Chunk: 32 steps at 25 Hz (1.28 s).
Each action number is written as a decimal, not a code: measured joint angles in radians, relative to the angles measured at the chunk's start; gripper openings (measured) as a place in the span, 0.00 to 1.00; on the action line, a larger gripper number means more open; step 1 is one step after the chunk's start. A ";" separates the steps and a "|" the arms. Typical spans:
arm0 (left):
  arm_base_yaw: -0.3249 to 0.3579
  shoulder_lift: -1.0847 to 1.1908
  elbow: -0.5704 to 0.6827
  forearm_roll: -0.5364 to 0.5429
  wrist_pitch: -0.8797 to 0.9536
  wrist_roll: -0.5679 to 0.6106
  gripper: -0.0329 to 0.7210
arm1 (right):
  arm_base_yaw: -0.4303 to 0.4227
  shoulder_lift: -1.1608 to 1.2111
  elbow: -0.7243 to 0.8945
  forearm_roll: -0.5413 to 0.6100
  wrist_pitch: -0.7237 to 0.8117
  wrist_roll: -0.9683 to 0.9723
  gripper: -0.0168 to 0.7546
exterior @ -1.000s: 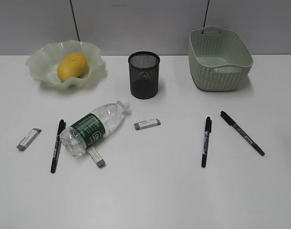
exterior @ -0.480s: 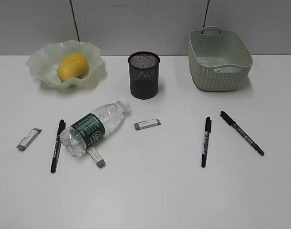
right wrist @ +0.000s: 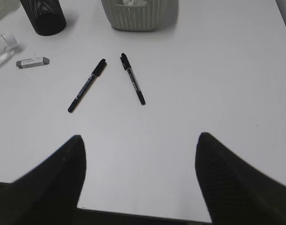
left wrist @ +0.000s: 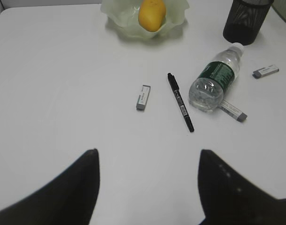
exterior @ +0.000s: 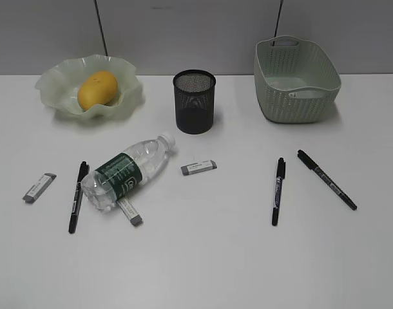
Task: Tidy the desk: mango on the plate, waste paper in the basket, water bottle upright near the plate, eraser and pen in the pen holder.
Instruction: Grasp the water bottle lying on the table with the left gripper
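Note:
The mango (exterior: 97, 89) lies in the wavy green plate (exterior: 129, 96) at the back left. The water bottle (exterior: 127, 172) lies on its side on the desk (exterior: 203, 257), over an eraser (exterior: 130, 212). Two more erasers (exterior: 39, 187) (exterior: 198, 167) and three black pens (exterior: 77, 196) (exterior: 277, 190) (exterior: 326, 179) lie flat. The pen holder (exterior: 194, 102) stands at the back middle, the basket (exterior: 296, 80) at the back right, with something whitish (right wrist: 130, 3) inside. My left gripper (left wrist: 147, 154) and right gripper (right wrist: 140, 138) are open, empty, above bare desk near its front; neither shows in the exterior view.
A grey wall runs behind the desk. In the right wrist view the desk's front edge (right wrist: 143, 215) lies just under the fingers, and two pens (right wrist: 86, 85) (right wrist: 132, 78) lie ahead. In the left wrist view a pen (left wrist: 180, 101) and an eraser (left wrist: 143, 97) lie ahead.

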 joint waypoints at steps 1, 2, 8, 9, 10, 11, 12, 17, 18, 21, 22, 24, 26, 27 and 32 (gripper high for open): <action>0.000 0.000 0.000 0.000 0.000 0.000 0.70 | 0.000 -0.004 0.015 0.000 0.000 0.000 0.76; 0.000 0.000 0.000 0.000 0.000 0.000 0.70 | 0.000 -0.004 0.029 0.000 0.003 0.000 0.76; 0.000 0.000 0.000 -0.001 0.000 0.000 0.70 | 0.000 -0.004 0.048 0.000 0.013 0.000 0.76; 0.000 0.003 0.000 -0.002 0.000 0.000 0.70 | 0.000 -0.004 0.048 0.000 0.013 -0.001 0.76; 0.000 0.010 -0.002 -0.002 -0.002 0.000 0.70 | 0.000 -0.004 0.048 0.000 0.013 -0.001 0.76; 0.000 0.020 -0.007 -0.002 -0.014 0.000 0.70 | 0.000 -0.004 0.048 0.000 0.014 -0.001 0.76; 0.000 0.029 -0.013 -0.003 -0.032 0.000 0.70 | 0.000 -0.004 0.048 0.000 0.014 -0.001 0.76; 0.000 0.154 -0.051 -0.016 -0.226 0.017 0.70 | 0.000 -0.004 0.048 0.000 0.014 -0.001 0.76; 0.000 0.197 -0.055 -0.021 -0.266 0.019 0.70 | 0.000 -0.004 0.048 0.000 0.014 -0.001 0.76; 0.000 0.336 -0.069 -0.067 -0.362 0.054 0.70 | 0.000 -0.004 0.048 0.000 0.014 -0.001 0.76; 0.000 0.381 -0.079 -0.090 -0.386 0.083 0.70 | 0.000 -0.004 0.048 0.000 0.014 -0.001 0.76; 0.000 0.495 -0.106 -0.160 -0.418 0.159 0.70 | 0.000 -0.004 0.048 0.000 0.014 -0.001 0.76; -0.004 0.605 -0.150 -0.221 -0.432 0.243 0.70 | 0.000 -0.004 0.048 0.000 0.014 -0.001 0.76; -0.009 0.667 -0.172 -0.246 -0.435 0.275 0.70 | 0.000 -0.004 0.048 0.000 0.014 -0.001 0.76; -0.089 0.981 -0.320 -0.279 -0.428 0.325 0.70 | 0.000 -0.004 0.048 -0.005 0.014 -0.001 0.76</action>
